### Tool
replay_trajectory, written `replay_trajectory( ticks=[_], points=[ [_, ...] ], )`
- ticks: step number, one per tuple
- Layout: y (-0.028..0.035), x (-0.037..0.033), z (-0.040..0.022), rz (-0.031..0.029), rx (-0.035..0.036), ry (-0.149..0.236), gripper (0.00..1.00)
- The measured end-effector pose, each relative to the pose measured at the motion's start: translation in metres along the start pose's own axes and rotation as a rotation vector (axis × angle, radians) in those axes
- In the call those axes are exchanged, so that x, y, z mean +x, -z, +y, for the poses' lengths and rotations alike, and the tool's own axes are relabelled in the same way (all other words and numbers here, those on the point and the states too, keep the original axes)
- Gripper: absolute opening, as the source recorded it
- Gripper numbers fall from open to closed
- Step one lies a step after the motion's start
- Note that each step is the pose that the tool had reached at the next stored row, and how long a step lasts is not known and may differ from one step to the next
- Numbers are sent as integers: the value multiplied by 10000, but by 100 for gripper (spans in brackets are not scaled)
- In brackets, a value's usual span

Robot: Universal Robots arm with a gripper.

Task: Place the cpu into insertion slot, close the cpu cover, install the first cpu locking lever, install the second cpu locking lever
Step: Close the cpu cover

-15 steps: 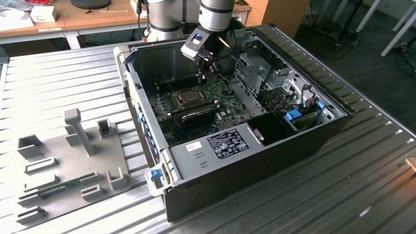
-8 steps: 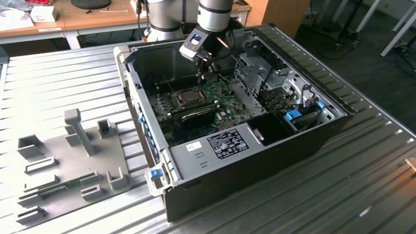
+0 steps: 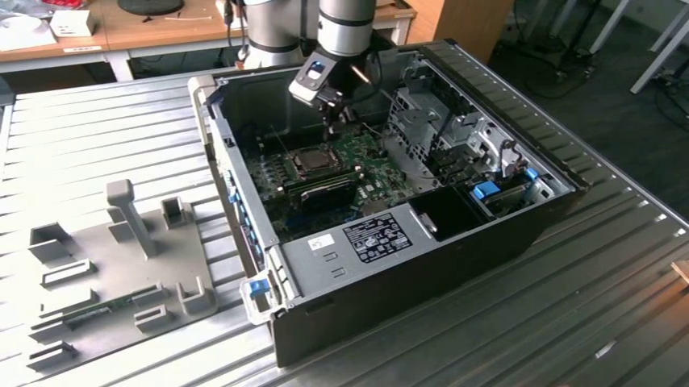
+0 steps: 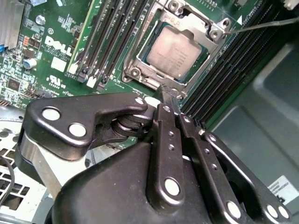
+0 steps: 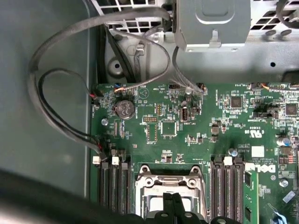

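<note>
Cpu (image 4: 175,51) is seated in the insertion slot (image 4: 148,82), dull silver top facing up, just past the gripper's tips in the second wrist view. The gripper (image 4: 168,95) has its two black fingers pressed together with nothing between them. The tips sit at the edge of the slot's silvery border; contact cannot be confirmed. In the first wrist view the same closed tips (image 5: 174,201) overlap the near side of the slot (image 5: 170,179).

The cpu cover (image 4: 210,46) lies flat over the chip, its cut-out showing the metal top. One locking lever (image 4: 261,25), a thin bright rod, runs from the slot's corner out across the black memory slots (image 4: 107,42) rather than along the frame.

Around the slot is the green circuit board (image 5: 187,126), with a coin cell (image 5: 124,109) and grey cables (image 5: 46,93) looping at its far edge.

In the exterior view the arm reaches down into an open computer case (image 3: 431,266). There the gripper (image 3: 337,115) hangs above the slot (image 3: 315,161). The case rests on a ribbed metal table (image 3: 108,137), and a grey fixture plate (image 3: 119,266) lies to the exterior view's left.
</note>
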State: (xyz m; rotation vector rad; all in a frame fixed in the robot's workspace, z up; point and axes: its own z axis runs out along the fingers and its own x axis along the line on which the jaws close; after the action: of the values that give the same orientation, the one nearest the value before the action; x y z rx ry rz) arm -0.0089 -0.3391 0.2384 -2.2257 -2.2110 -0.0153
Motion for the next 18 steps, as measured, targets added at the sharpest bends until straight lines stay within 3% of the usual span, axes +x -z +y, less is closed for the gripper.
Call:
replay_trajectory(
  ticks=[3, 6, 9, 14, 18],
  points=[
    [-14, -1, -54, -1, -109, 17, 10],
    [-21, -1, -132, 3, -163, 23, 10],
    [-40, -2, -209, -11, -169, 22, 10],
    [-85, -3, -269, -63, -169, 24, 10],
    [-90, -12, -322, -65, -171, 23, 10]
  ],
)
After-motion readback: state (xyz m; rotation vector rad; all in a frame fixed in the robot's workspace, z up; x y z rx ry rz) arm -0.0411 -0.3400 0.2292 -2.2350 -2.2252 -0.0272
